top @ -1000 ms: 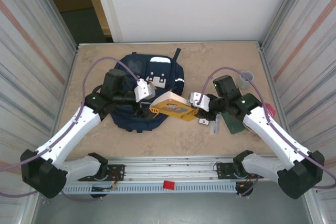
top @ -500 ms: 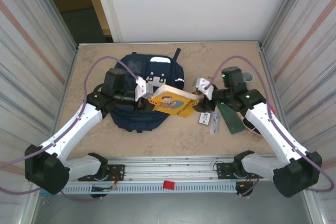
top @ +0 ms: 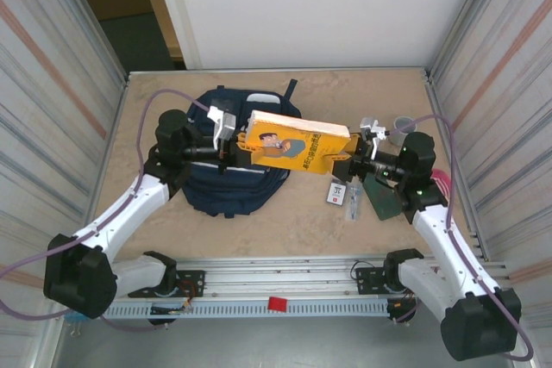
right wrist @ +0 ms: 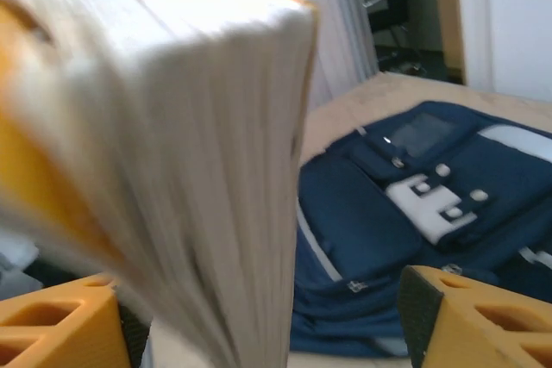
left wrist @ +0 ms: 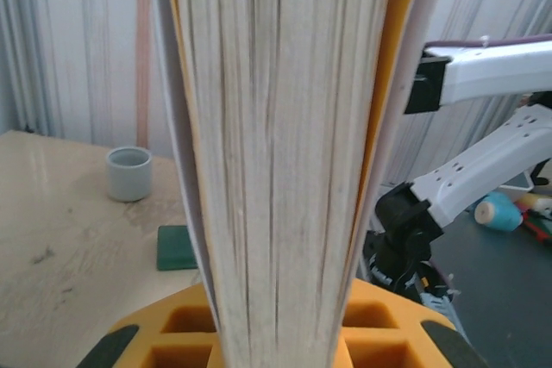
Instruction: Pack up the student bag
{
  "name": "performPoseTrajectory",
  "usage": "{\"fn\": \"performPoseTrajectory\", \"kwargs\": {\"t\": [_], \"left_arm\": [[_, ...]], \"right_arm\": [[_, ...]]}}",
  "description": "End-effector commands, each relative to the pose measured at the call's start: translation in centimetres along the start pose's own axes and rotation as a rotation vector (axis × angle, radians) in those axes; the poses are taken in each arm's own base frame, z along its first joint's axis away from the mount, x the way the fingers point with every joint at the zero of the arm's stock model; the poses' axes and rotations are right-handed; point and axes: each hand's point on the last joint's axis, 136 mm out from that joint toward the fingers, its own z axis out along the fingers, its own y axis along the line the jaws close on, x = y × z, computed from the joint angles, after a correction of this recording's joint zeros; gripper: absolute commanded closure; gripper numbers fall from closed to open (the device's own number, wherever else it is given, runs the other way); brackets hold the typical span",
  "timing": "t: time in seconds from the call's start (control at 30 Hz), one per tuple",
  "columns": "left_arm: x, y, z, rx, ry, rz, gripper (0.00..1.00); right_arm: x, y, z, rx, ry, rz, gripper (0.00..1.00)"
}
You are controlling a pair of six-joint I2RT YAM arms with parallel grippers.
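1. The left gripper [top: 235, 146] is pinched tight on the left end of the yellow book [top: 297, 146], the pages edge-on between its fingers (clearest from its own wrist camera).
2. The right gripper [top: 346, 161] sits at the book's right end with its jaws spread wide. One pad stands clear of the pages, so it probably carries little of the weight.
3. The book hangs above the table, its long axis running left to right between the two grippers.
4. The student bag [top: 226, 189] lies flat under the left gripper and the book's left end, its long axis pointing away from the bases.
5. The left arm is nearer, but the right gripper is about to take over the book; I cannot tell whether the bag's mouth is open.
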Motion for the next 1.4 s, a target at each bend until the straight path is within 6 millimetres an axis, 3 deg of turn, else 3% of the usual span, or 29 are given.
{"fn": "performPoseTrajectory", "kwargs": {"t": [0.0, 0.07, 0.13, 0.17, 0.23, 0.27, 0.43, 0.57, 0.63, 0.8, 1.0, 1.13, 1.37], "left_arm": [[-3.1, -2.3, 0.4, 0.106, -0.055, 0.081, 0.95], [-3.0, -2.4, 0.7, 0.115, -0.049, 0.074, 0.95], [-2.8, -2.1, 0.8, 0.104, -0.050, 0.064, 0.95], [-2.7, -1.8, 0.8, 0.089, -0.051, 0.058, 0.95], [-2.6, -1.1, 0.6, 0.039, -0.058, 0.054, 0.91], [-2.5, -0.6, 0.5, 0.008, -0.058, 0.048, 0.86], [-0.2, 1.6, -1.2, -0.165, 0.040, 0.073, 0.43], [4.2, 3.0, -3.5, -0.317, 0.316, 0.221, 0.27], [6.8, 3.8, -5.1, -0.368, 0.483, 0.285, 0.22], [12.0, 5.3, -7.6, -0.389, 0.759, 0.336, 0.16], [17.9, 7.5, -8.7, -0.361, 1.009, 0.335, 0.12], [19.6, 9.1, -8.4, -0.357, 1.045, 0.314, 0.10], [20.9, 11.6, -7.6, -0.408, 1.026, 0.302, 0.09]], "right_arm": [[-2.2, 3.2, 0.9, -0.155, -0.022, 0.020, 0.29], [-2.5, 4.6, 1.6, -0.222, -0.009, -0.004, 0.35], [-2.8, 5.7, 2.0, -0.271, -0.008, -0.028, 0.49], [-2.9, 6.0, 2.1, -0.288, -0.008, -0.035, 0.58], [-3.1, 6.0, 2.0, -0.290, -0.013, -0.046, 0.90], [-3.2, 5.6, 1.8, -0.274, -0.019, -0.044, 1.00], [-3.7, 1.4, -0.3, -0.061, -0.103, 0.033, 1.00], [-3.1, -4.0, -2.5, 0.254, -0.154, 0.236, 1.00], [-2.1, -5.5, -3.2, 0.338, -0.141, 0.318, 1.00], [-0.4, -7.5, -3.9, 0.454, -0.129, 0.432, 1.00], [0.8, -8.7, -4.0, 0.541, -0.085, 0.461, 1.00], [1.3, -8.5, -3.2, 0.523, -0.042, 0.451, 1.00], [1.8, -7.8, -1.9, 0.497, 0.001, 0.418, 1.00]]}}
